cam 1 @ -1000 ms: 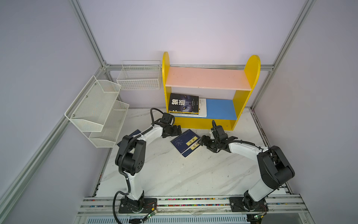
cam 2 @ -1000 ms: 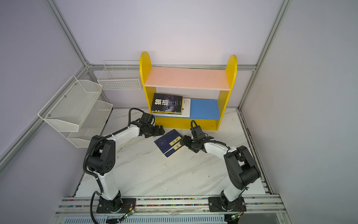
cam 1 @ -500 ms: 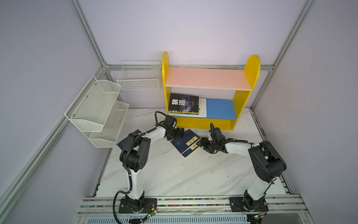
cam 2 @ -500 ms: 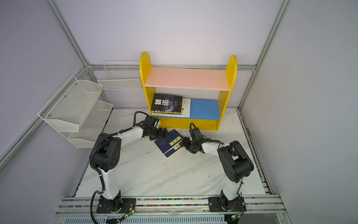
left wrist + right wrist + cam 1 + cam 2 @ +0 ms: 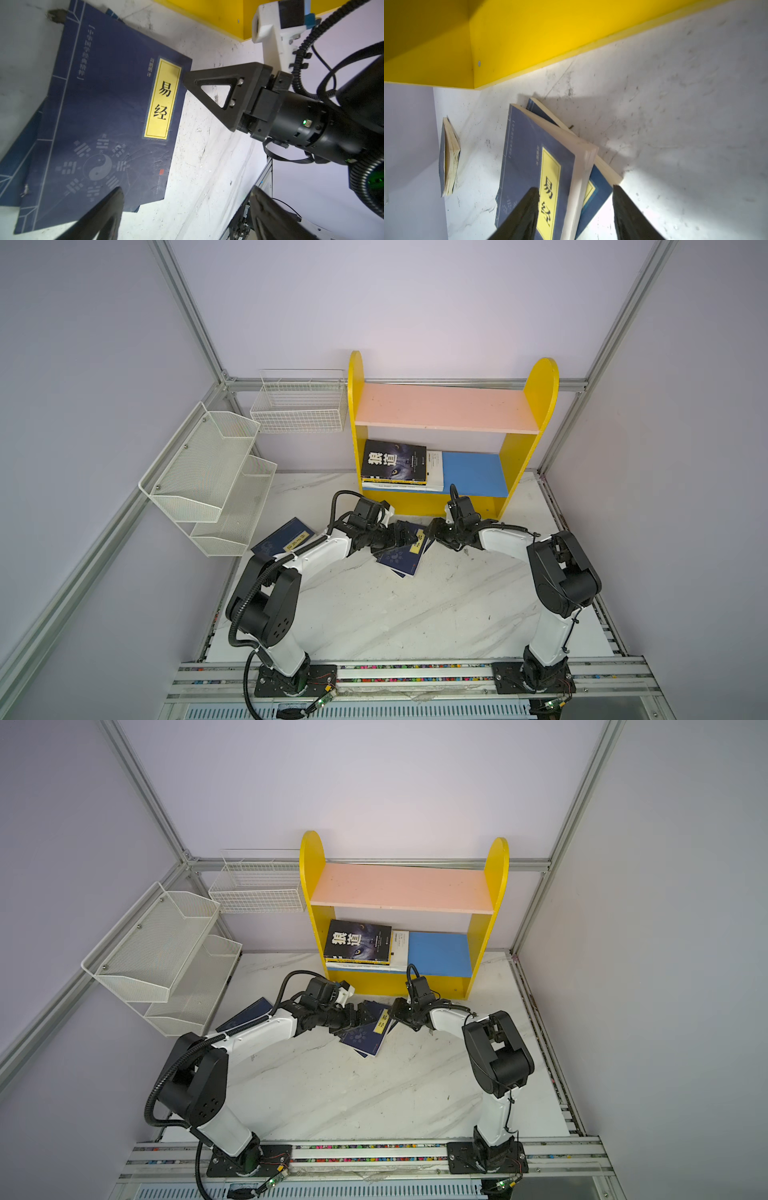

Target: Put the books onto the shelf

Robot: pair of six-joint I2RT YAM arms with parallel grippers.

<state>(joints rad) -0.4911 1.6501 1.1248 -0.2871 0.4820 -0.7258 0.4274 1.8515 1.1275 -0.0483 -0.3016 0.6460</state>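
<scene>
We see white marble tabletop (image 5: 374, 614) carrying yellow wooden bookcase (image 5: 516, 464), two stacked navy paperbacks (image 5: 398, 562), one navy paperback (image 5: 279, 540) apart, leftward.

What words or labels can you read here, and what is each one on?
"易经": yellow label of the upper navy book.
"狼道": cover of the black book on the shelf.
Print on the far navy book, and the small print on both covers: too small to read.
</scene>
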